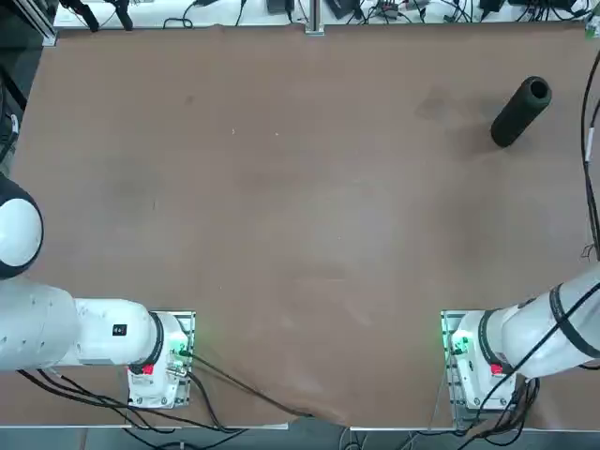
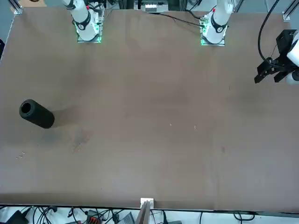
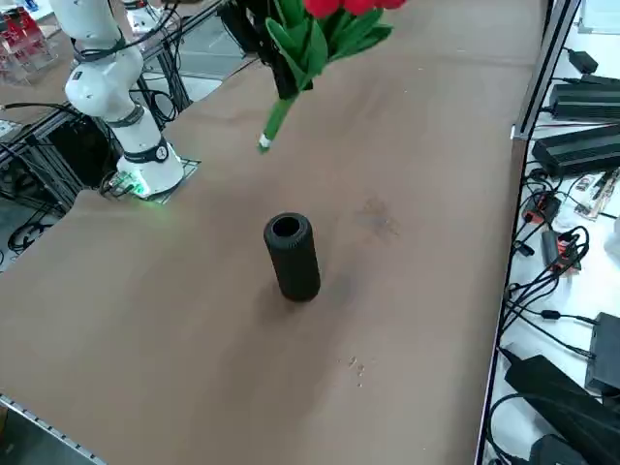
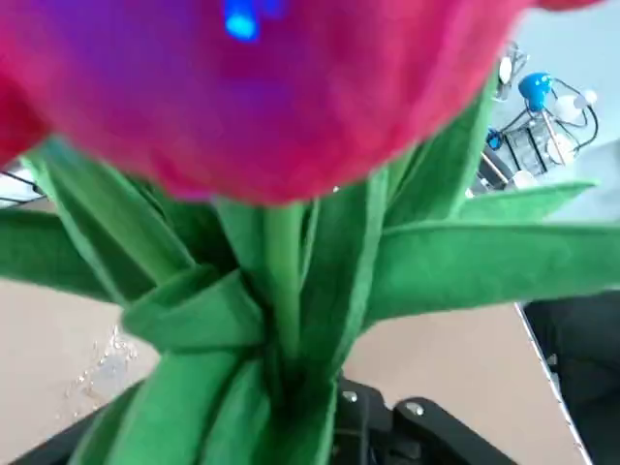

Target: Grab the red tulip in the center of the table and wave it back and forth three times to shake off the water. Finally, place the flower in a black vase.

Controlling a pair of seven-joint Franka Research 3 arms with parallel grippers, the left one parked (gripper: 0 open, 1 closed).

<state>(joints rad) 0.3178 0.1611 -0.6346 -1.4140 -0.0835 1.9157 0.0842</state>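
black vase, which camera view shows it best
The right side view: the black vase stands upright there, its mouth and side both visible. The top view and front view also show it whole, but slanted by their angle. The right wrist view doesn't show it.

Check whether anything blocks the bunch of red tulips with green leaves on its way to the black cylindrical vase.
Nothing visible does: the right gripper holds the red tulips up above the brown tabletop, and the vase stands apart below.
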